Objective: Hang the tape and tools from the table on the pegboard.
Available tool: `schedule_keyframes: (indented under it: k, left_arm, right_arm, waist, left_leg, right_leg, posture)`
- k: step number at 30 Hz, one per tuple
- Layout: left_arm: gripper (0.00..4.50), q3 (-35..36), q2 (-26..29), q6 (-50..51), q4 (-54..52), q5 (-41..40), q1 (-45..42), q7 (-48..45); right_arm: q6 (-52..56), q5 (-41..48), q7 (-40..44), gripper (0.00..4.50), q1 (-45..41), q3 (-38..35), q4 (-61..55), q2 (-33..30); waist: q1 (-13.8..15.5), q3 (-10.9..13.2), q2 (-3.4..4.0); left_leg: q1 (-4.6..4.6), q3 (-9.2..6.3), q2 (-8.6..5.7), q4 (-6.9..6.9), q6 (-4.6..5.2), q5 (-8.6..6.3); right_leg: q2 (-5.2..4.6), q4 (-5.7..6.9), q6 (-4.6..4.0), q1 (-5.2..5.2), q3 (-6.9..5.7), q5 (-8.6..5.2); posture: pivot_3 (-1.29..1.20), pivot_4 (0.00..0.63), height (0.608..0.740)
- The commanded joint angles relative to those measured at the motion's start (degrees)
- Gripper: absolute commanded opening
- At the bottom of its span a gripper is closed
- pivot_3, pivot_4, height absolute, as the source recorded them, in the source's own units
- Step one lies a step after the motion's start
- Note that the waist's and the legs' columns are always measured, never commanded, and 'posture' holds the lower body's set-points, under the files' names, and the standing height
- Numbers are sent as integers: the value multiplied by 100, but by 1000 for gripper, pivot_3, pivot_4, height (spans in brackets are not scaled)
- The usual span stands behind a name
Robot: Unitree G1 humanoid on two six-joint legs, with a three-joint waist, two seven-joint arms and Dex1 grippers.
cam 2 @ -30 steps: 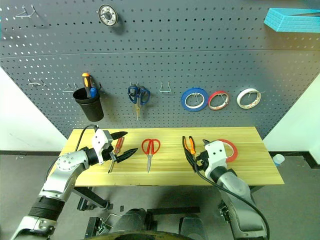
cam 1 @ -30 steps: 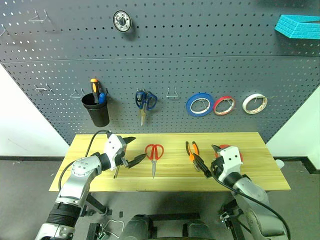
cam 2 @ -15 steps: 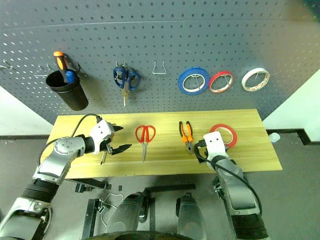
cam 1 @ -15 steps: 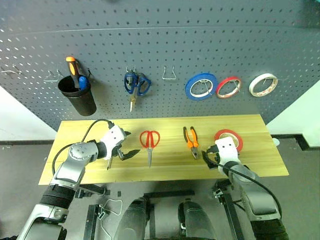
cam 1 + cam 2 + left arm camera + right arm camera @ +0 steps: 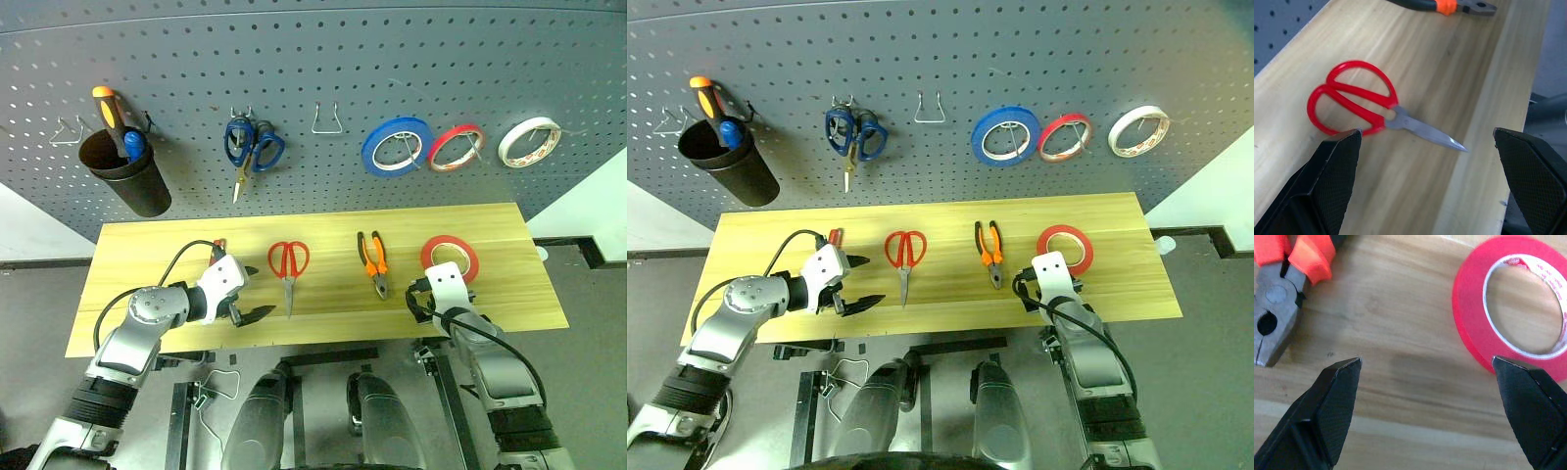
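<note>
Right wrist view shows the right gripper point(image 5: 1427, 406) spread wide and empty, the red tape point(image 5: 1518, 308) flat at two o'clock and the pliers point(image 5: 1283, 289) at ten. To grip well, I judge it should swing toward the tape's near rim. The left gripper point(image 5: 1425, 186), likewise released, frames the red scissors point(image 5: 1359, 105). Behind the wooden table point(image 5: 323, 313) stands a grey pegboard point(image 5: 392, 59).

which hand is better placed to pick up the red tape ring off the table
Right. The right hand hovers open just in front of the flat red tape ring, between it and the orange-and-black pliers. The left hand is open near the red-handled scissors, far across the wooden table.
</note>
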Motion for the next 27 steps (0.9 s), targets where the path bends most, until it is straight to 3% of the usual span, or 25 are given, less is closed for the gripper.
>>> schedule_keyframes:
  k: [1,6,14,27]
  left_arm:
    - [4489,110,12,-84,-63,-60,10,12]
    - [4489,117,-18,-79,-80,-82,-13,52]
    - [4489,253,-66,380,-643,-475,-183,63]
    - [4489,225,-91,749,-1219,-564,128,235]
  right_arm:
    - [-228,142,127,4500,-61,-338,-348,-142]
    - [-375,175,252,4500,-285,-473,-96,-248]
    - [-673,202,430,4500,-1055,-619,1286,-479]
    - [-1447,-102,717,4500,-1855,-267,3169,-730]
  waist:
    - [10,0,0]
    - [5,0,0]
    - [0,18,-12]
    - [4,86,-29]
  left_leg:
    - [0,0,0,1,0,0]
    - [0,1,-1,1,-1,0]
    - [0,3,1,2,-1,0]
    - [2,6,3,4,-1,1]
  right_leg:
    - [0,0,1,1,0,0]
    - [2,0,3,1,-1,1]
    - [5,1,3,1,-1,1]
    - [8,7,3,1,2,1]
  posture:
    - [62,322,703]
    - [59,317,703]
    - [68,339,703]
    - [79,356,703]
